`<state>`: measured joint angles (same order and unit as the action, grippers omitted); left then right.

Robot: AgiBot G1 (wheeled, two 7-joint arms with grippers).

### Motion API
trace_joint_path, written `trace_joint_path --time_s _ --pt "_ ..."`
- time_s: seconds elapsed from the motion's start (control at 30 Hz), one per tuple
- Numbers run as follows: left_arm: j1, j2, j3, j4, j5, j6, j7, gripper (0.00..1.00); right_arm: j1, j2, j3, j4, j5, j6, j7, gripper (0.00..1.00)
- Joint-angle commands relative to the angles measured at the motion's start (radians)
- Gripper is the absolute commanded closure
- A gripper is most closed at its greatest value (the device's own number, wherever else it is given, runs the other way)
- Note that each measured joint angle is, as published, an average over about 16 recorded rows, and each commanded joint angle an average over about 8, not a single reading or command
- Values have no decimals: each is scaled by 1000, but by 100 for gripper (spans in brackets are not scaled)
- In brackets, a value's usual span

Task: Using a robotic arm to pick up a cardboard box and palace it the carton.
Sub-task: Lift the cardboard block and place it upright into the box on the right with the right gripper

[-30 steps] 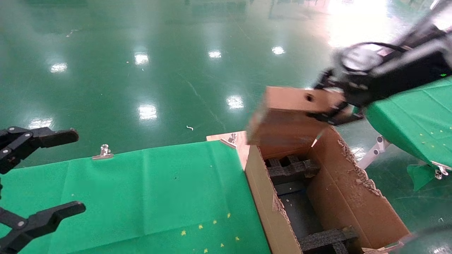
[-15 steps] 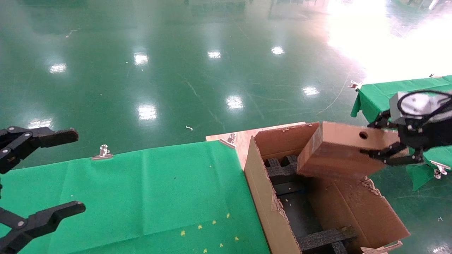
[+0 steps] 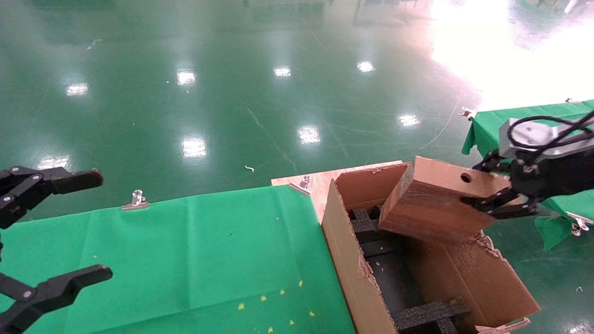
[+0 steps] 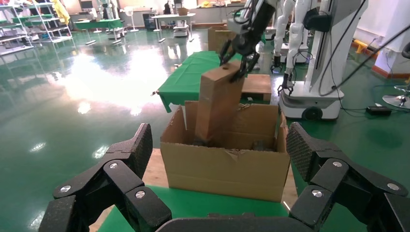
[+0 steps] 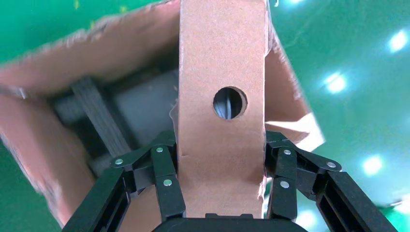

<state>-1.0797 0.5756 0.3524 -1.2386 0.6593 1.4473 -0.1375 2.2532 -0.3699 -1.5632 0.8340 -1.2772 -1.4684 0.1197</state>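
Note:
My right gripper (image 3: 492, 191) is shut on the narrow end of the small cardboard box (image 3: 431, 204), beside its round hole (image 3: 465, 177). The box hangs tilted, its lower end dipping into the far end of the large open carton (image 3: 341, 250), above the black foam inserts (image 3: 427, 315). In the right wrist view the fingers (image 5: 164, 179) clamp both sides of the box (image 5: 222, 58) over the carton (image 5: 29, 125). The left wrist view shows the box (image 4: 217, 106) standing up out of the carton (image 4: 222, 169). My left gripper (image 3: 104, 225) is open and empty, parked at the left.
The carton stands against the right end of a green-clothed table (image 3: 185, 260) with metal clips (image 3: 135, 200) on its far edge. A second green-clothed table (image 3: 519, 120) is right of the carton, under my right arm. Shiny green floor lies beyond.
My right gripper has carried the box right and down from above the carton's far edge, then slightly back left. Its lower end now sits inside the carton. The left arm has not moved.

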Motion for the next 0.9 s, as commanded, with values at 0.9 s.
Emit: trace_joint_path --time_s 0.9 --pt "0 0 0 0 0 0 0 0 -140 259 -88 519 -216 425 1001 100"
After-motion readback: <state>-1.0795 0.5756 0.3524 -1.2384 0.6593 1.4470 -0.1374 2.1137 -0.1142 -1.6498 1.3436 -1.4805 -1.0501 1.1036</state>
